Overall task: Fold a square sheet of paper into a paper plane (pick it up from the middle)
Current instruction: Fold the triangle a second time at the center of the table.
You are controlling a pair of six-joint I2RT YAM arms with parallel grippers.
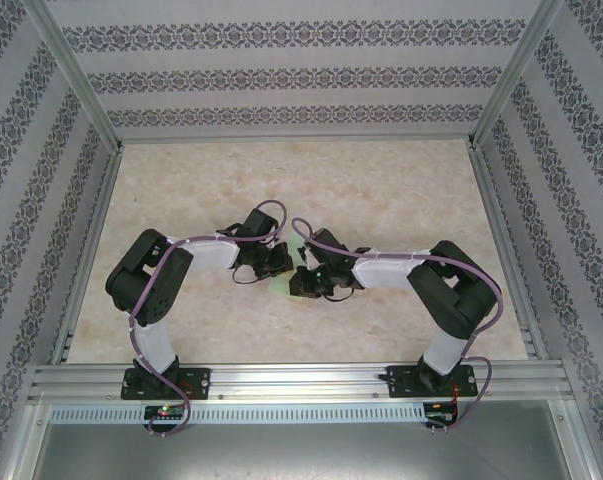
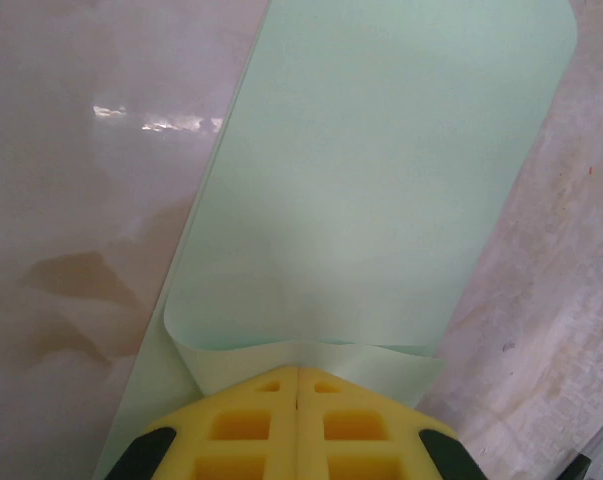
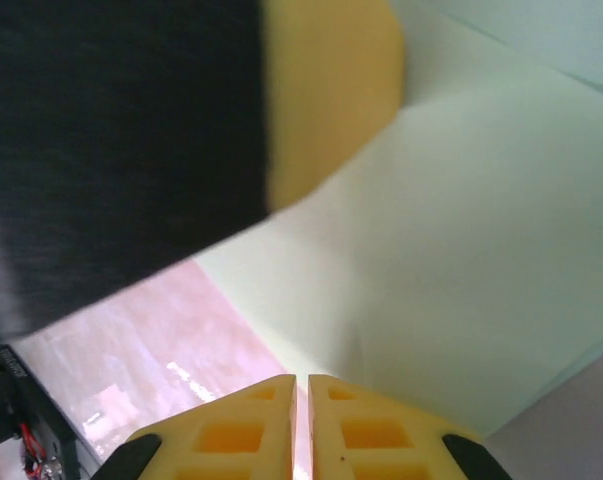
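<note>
The square sheet of paper [image 2: 381,180], pale green, lies partly on the table and curls up and over at its near edge. My left gripper [image 2: 298,372] is shut on that curled edge, its yellow pads pressed together. In the right wrist view the sheet [image 3: 461,250] is lifted and slopes down to my right gripper [image 3: 301,378], which is closing near its edge with a thin slit between the pads. The left gripper's yellow finger [image 3: 326,90] is close above it. From above, both grippers [image 1: 278,262] [image 1: 303,280] meet mid-table over the sheet [image 1: 284,287], which they mostly hide.
The marble-patterned table [image 1: 381,190] has metal rails along its sides and patterned walls around it. An aluminium beam [image 1: 301,380] at the near edge carries both arm bases. Purple cables loop over each arm.
</note>
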